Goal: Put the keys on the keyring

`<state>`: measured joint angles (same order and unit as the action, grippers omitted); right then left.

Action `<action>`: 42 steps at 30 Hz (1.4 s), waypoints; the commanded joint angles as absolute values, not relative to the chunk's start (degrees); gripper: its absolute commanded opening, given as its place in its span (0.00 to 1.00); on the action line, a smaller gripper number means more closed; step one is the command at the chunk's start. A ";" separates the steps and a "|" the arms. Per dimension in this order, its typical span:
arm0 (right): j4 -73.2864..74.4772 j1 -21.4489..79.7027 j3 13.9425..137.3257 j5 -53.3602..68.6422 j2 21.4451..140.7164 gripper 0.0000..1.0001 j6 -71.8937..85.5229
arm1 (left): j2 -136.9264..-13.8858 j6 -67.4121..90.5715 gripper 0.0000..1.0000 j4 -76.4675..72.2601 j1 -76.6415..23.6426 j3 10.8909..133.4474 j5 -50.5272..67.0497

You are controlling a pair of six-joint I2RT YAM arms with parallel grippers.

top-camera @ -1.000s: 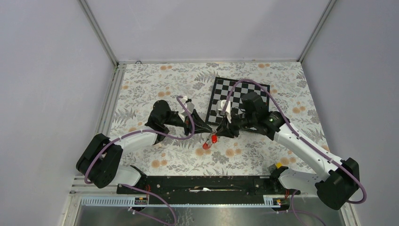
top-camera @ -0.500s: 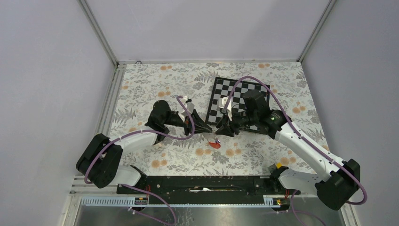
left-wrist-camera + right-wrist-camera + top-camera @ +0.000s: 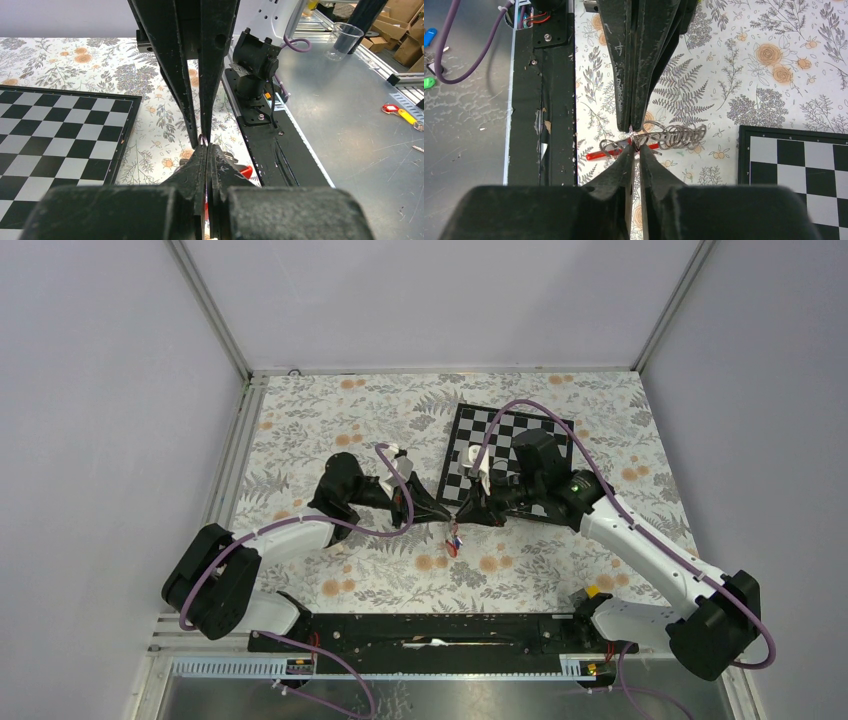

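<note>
Threading step: left tool (image 3: 631, 127) clamps keyring (image 3: 676, 136); right tool (image 3: 636, 151) nearly closed, its grip cannot be told. Next: steadily feeding hanging keys (image 3: 455, 538) on.

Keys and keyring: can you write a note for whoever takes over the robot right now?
Tools: the left tool is shut, tip to tip with the right tool, which is closing on the wire keyring.
Things: the keys dangle under the tools above the flowered tablecloth, red tag showing.
Done: the bundle seems picked up.
Left: finish threading; I can't tell whether a key is on yet.
</note>
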<state>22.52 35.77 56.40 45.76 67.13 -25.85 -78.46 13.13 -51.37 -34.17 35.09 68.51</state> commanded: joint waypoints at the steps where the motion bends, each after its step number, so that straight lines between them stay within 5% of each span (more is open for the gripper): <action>1: 21.98 35.34 58.95 47.19 67.04 0.10 -25.78 | -77.15 12.71 0.00 -54.13 -34.45 35.20 68.95; 5: 23.06 35.36 59.62 47.42 66.98 0.00 -26.26 | -77.33 12.31 0.00 -53.49 -34.45 35.23 68.06; 22: 29.91 35.40 64.01 43.82 67.86 0.00 -28.91 | -77.30 9.95 0.00 -49.52 -34.45 36.23 65.44; 28: 32.61 35.49 64.89 42.86 69.13 0.00 -29.50 | -77.26 9.37 0.23 -48.03 -34.45 37.12 64.50; 42: 37.53 37.14 67.85 39.64 71.89 0.00 -29.98 | -78.06 8.61 0.30 -45.75 -34.92 38.78 64.04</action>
